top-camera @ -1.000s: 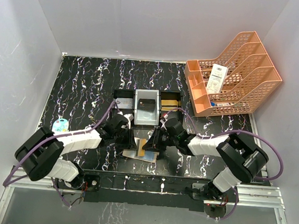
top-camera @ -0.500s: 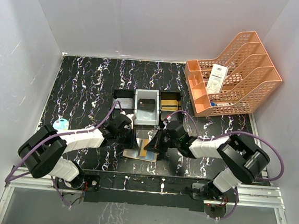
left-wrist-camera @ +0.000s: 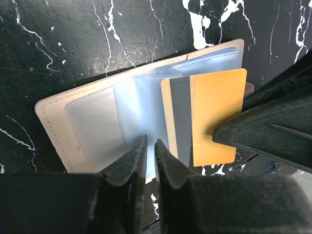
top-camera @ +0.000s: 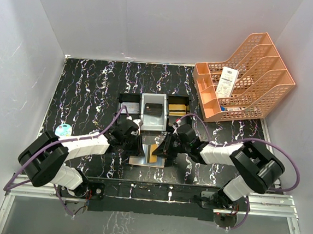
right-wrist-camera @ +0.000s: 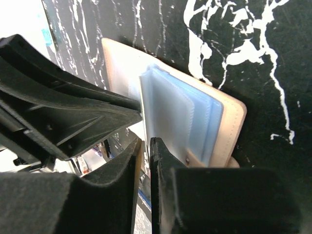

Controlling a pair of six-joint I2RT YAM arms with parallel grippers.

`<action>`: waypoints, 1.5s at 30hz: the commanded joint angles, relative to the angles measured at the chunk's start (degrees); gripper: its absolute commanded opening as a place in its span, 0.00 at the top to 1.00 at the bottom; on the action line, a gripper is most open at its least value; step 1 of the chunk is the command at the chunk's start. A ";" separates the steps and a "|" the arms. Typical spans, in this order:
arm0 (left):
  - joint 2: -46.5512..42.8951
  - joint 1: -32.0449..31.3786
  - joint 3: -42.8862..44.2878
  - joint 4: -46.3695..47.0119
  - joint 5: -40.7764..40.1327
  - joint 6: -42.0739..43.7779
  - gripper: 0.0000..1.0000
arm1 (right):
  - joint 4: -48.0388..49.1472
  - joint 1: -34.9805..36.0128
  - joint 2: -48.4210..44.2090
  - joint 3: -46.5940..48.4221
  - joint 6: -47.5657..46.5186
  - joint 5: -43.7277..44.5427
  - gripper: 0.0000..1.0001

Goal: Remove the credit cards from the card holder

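**A:** What sits closest to the near edge of the table (top-camera: 93, 89)?

**B:** The card holder (left-wrist-camera: 53, 122). It lies open close to that edge, about midway between the table's left and right edges. A gripper is down on it from each side.

**A:** How does the left one stand?

**B:** The left gripper (left-wrist-camera: 150, 146) has its fingers drawn almost together, with only a thin slit between them. The tips sit at the edge of the pale bluish sleeves (left-wrist-camera: 139, 112) inside the holder. I cannot tell whether a sleeve is nipped in that slit.

**A:** And the right?

**B:** The right gripper (right-wrist-camera: 145, 144) is just as narrow. In the left wrist view, one of its fingers lies across the edge of the gold card (left-wrist-camera: 217, 107). In its own view a thin pale line shows in the slit, so it has that card pinched by the edge.

**A:** Where is that card, exactly?

**B:** It sticks partway out of the sleeves on the side toward the right gripper. A grey band runs down it, and it overlaps the holder.

**A:** And farther back?

**B:** Just beyond the holder stands a black-and-grey tray (top-camera: 151, 125) with three compartments. A black card (top-camera: 154, 109) lies in the grey middle one. A small round disc (top-camera: 63, 131) lies near the left edge. An orange file rack (top-camera: 251, 98) fills the far right corner, with a white receipt (top-camera: 226, 82) in it.
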 commanded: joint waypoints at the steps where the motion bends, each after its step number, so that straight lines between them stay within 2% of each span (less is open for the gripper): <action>1: -0.86 -0.75 1.67 -4.91 -1.48 1.33 0.89 | 4.91 -0.16 3.18 0.97 0.54 -2.30 0.86; 4: -0.69 -0.82 2.07 -5.79 -1.65 1.56 0.89 | 6.10 -0.19 4.23 0.76 1.31 -2.26 0.85; 8: -0.70 -0.91 1.94 -5.59 -1.65 1.55 0.89 | 6.57 -0.12 4.17 0.63 1.30 -2.03 0.89; 13: -0.79 -1.01 1.53 -4.78 -1.09 1.46 0.90 | 7.95 -0.09 3.99 -0.22 3.00 -0.95 0.80; 17: -0.86 -1.06 1.50 -4.48 -0.95 1.38 0.90 | 7.98 0.14 3.97 -0.33 4.02 1.16 0.78; 22: -0.86 -1.03 1.32 -4.55 -1.19 1.26 0.91 | 7.97 1.01 5.74 0.63 3.58 1.86 0.83; 25: -0.86 -1.10 1.50 -4.95 -1.47 1.26 0.91 | 7.98 1.20 6.19 0.52 3.46 2.24 0.89; 32: -0.86 -1.09 1.39 -5.37 -1.91 1.32 0.92 | 7.88 1.20 3.62 0.03 2.49 2.19 1.00; 37: -0.87 -1.04 1.81 -6.57 -2.98 1.58 0.92 | 3.13 0.94 -0.87 0.14 0.18 4.83 1.00; 45: -8.76 -1.10 2.90 -7.01 -4.03 -0.08 0.79 | -4.25 0.54 -10.47 0.54 -3.80 10.08 1.00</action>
